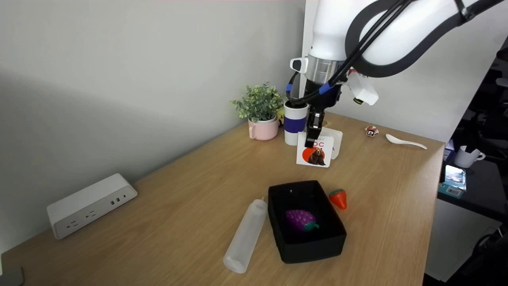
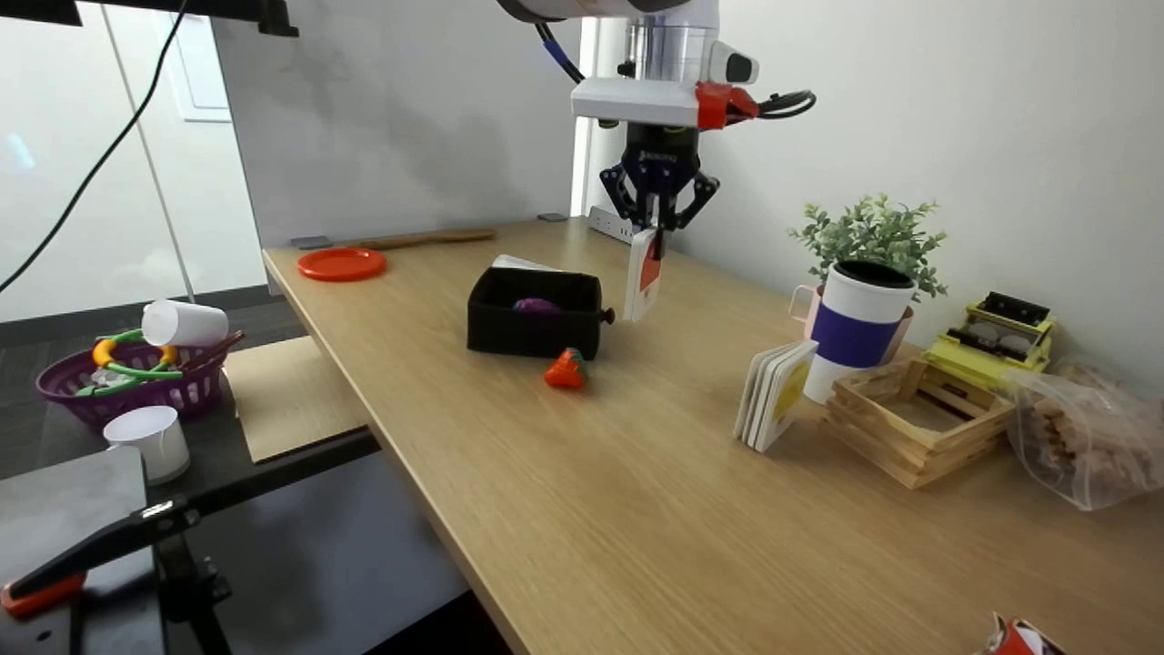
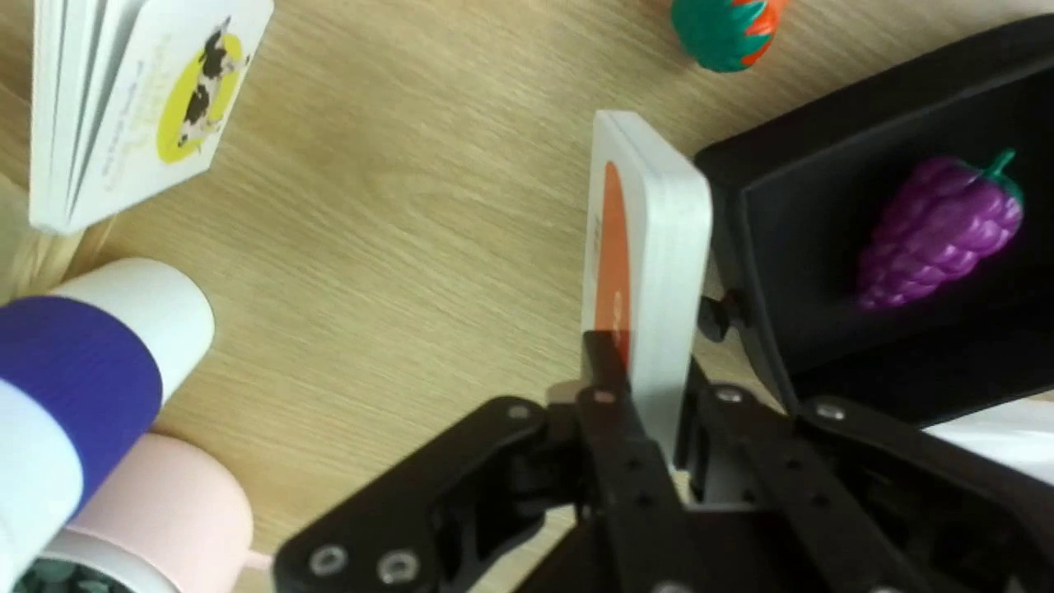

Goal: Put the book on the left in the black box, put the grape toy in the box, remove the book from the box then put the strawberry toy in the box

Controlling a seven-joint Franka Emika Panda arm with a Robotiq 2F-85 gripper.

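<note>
Currently I have the end effector (image 2: 654,229) clamped on the upper part of the book (image 1: 315,156), holding it upright above the table (image 1: 178,222), outside the black box (image 1: 311,252) and near one of its short ends. Inside the box I see the grape toy (image 3: 939,235) lying on the bottom. Just beside one long wall sits the strawberry toy (image 1: 338,199); I can't tell whether they touch. Along the opposite wall I see a translucent bottle (image 1: 246,236) lying on its side.
</note>
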